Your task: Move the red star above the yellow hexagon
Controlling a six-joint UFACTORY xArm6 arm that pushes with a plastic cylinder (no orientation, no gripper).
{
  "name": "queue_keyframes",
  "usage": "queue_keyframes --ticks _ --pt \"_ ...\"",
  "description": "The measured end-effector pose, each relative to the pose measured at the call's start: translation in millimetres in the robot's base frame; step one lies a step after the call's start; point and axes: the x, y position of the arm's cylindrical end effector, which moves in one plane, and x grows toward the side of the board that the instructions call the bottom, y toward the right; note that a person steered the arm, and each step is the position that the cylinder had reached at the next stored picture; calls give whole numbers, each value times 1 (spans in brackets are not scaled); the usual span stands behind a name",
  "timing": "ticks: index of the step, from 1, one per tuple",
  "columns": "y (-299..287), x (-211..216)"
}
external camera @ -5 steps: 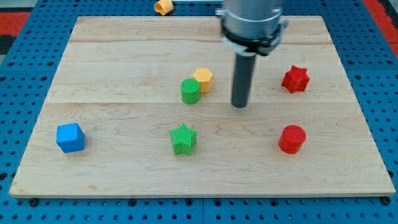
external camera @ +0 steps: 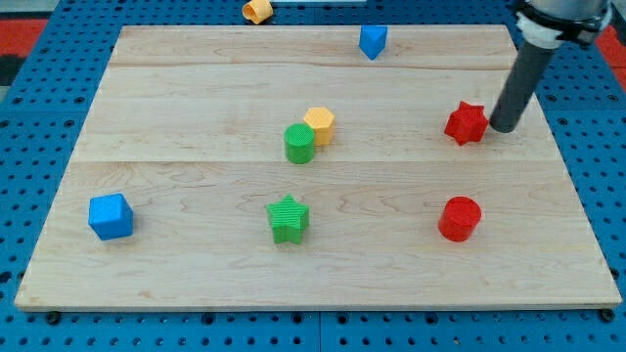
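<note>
The red star (external camera: pixel 466 123) lies on the wooden board (external camera: pixel 196 88) at the view's right, in the upper half. My tip (external camera: pixel 505 129) stands just right of the star, touching or almost touching its right edge. The yellow hexagon (external camera: pixel 320 124) sits near the board's middle, well to the left of the star and about level with it. A green cylinder (external camera: pixel 299 144) touches the hexagon's lower left side.
A green star (external camera: pixel 288 218) lies below the middle. A red cylinder (external camera: pixel 460 218) is at the lower right. A blue cube (external camera: pixel 110 216) is at the lower left. A blue block (external camera: pixel 373 41) sits near the top edge. A yellow piece (external camera: pixel 256 11) lies off the board at the top.
My tip has moved from the board's middle to the right, to the red star's right side. The blue block near the top edge, hidden by the arm before, now shows. No block has moved.
</note>
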Motion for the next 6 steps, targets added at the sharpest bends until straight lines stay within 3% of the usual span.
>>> queue_keyframes --ticks 4,5,6 --pt "-152 -41" --pt "-171 -42" --pt "-134 -73"
